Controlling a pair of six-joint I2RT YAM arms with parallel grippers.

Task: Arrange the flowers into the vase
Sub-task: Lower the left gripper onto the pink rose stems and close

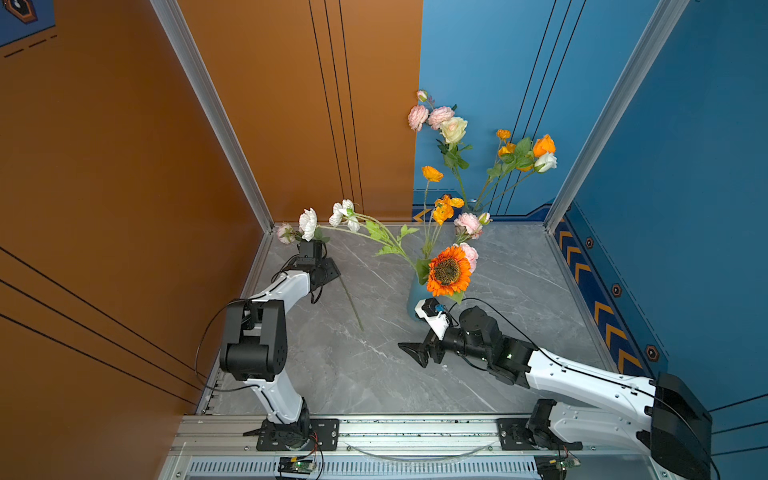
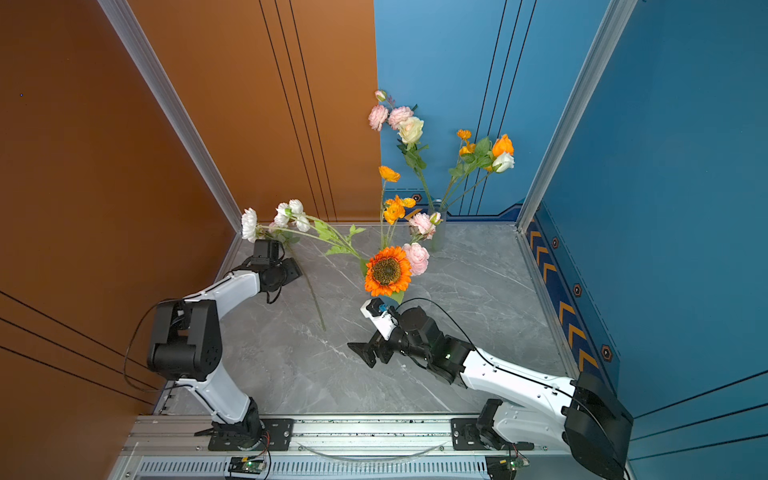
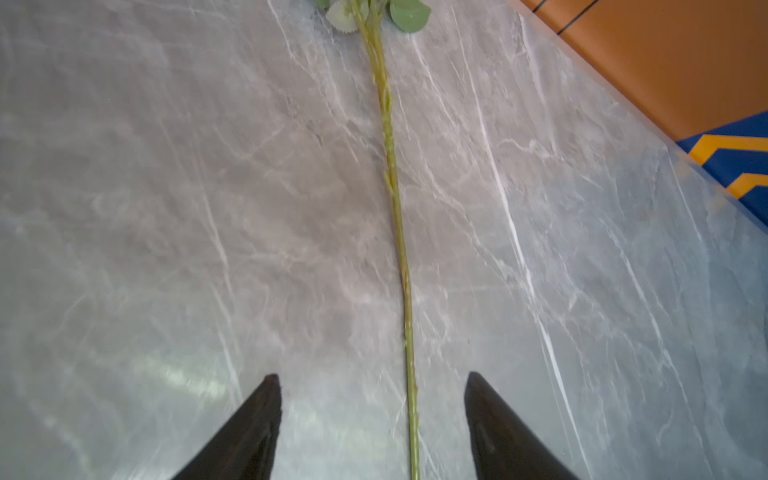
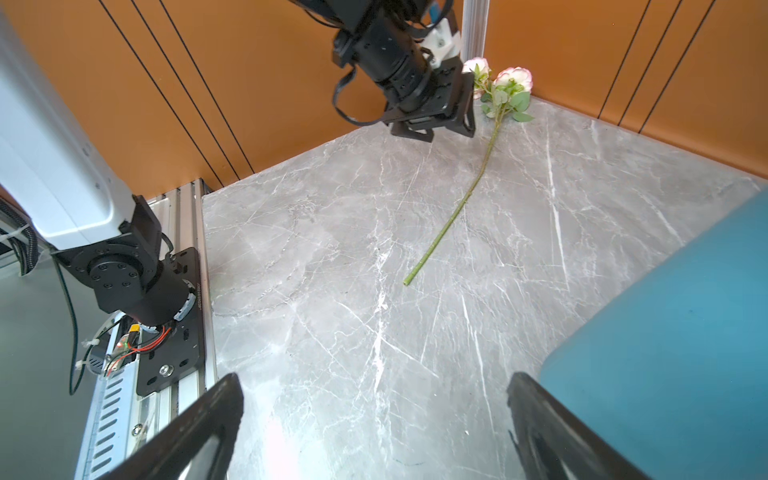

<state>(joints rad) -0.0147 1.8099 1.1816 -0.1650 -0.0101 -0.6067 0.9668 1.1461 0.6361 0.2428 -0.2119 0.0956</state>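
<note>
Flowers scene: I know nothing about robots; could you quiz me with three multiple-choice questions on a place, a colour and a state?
1. Where does the loose pink flower lie?
A hanging on the wall
B flat on the table
C held in the air

2. What colour is the vase holding the sunflower?
A red
B white
C blue

3. The right gripper is:
A open and empty
B shut on a stem
C shut on a leaf

B: its stem rests on the table.
C: its body shows blue-green.
A: fingers apart, nothing between.
</note>
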